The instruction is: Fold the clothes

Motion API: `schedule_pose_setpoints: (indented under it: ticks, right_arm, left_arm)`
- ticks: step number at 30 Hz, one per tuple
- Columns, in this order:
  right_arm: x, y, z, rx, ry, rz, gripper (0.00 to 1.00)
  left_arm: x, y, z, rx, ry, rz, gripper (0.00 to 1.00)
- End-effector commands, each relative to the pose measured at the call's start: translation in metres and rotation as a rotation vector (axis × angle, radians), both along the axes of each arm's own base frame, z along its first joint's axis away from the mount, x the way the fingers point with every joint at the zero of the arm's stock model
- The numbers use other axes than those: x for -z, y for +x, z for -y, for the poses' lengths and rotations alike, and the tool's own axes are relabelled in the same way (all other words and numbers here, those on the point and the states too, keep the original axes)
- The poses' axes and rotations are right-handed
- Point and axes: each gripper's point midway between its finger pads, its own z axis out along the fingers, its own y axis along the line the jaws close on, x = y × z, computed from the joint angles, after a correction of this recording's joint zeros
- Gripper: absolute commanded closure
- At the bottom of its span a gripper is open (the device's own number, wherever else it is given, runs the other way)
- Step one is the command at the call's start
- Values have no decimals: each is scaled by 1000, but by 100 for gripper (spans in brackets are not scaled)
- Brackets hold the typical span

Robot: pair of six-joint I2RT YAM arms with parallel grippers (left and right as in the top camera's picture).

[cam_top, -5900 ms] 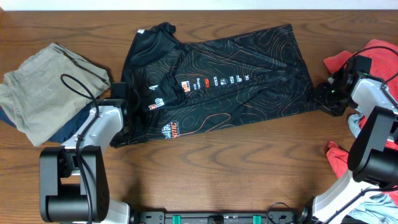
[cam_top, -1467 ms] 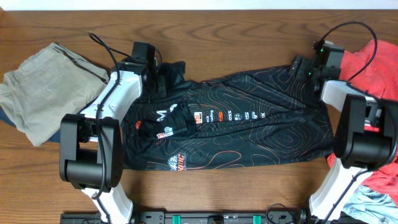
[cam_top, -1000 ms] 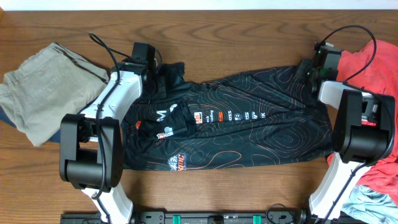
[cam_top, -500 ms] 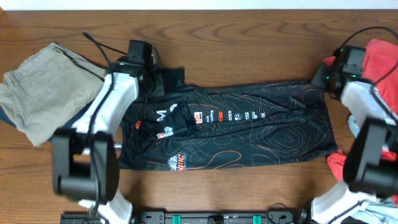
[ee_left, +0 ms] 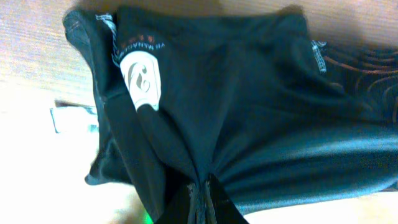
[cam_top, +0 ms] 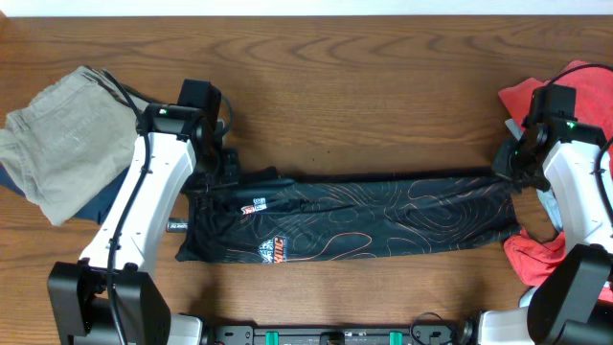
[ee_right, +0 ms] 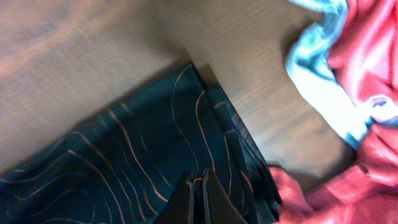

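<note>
The black jersey (cam_top: 383, 216) with orange contour lines and logos lies as a long folded band across the front of the table. My left gripper (cam_top: 213, 179) is shut on its upper left edge; the left wrist view shows black cloth (ee_left: 236, 106) bunched into the closed jaws, with a white label (ee_left: 144, 81) on it. My right gripper (cam_top: 506, 167) is shut on the jersey's upper right corner; in the right wrist view the patterned cloth (ee_right: 137, 162) is pinched between the fingers.
A beige-khaki garment (cam_top: 67, 139) lies at the left, over something dark blue. Red cloth (cam_top: 579, 81) lies at the right edge, with more red and light blue cloth (ee_right: 329, 93) beside the jersey's right end. Bare wooden table (cam_top: 364, 86) is behind the jersey.
Both grippers have pulled the jersey's far edge toward the front, folding the top half over the lower half. The jersey is now a narrow band. Both arms moved higher.
</note>
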Motion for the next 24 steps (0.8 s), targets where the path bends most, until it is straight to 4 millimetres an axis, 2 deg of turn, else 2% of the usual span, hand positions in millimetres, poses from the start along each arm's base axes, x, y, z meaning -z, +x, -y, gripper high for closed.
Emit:
schedule_pose_setpoints:
  ticks: [1, 12, 14, 15, 16, 17, 18, 24]
  right_arm:
    - [-4, -8, 10, 10, -56, -24, 99]
    - [-4, -24, 17, 17, -99, -96, 99]
    - [-4, -29, 19, 19, -116, -119, 91]
    - [-5, -32, 20, 20, -123, -131, 80]
    - [-5, -36, 21, 22, -130, -145, 75]
    - [-5, -37, 22, 24, -129, -151, 75]
    - [-5, -38, 22, 27, -127, -155, 74]
    - [-2, -42, 23, 25, -79, -159, 68]
  left_arm:
    - [10, -14, -5, 0, 16, -53, 94]
    - [31, -43, -9, 1, 30, -155, 94]
    - [32, -51, -10, 1, 34, -186, 94]
    - [32, -56, -11, 1, 37, -206, 94]
    - [32, -62, -11, 1, 40, -228, 87]
    - [32, -65, -12, 1, 41, -240, 74]
    - [32, -68, -12, 1, 43, -255, 69]
    - [31, -72, -13, 1, 46, -270, 66]
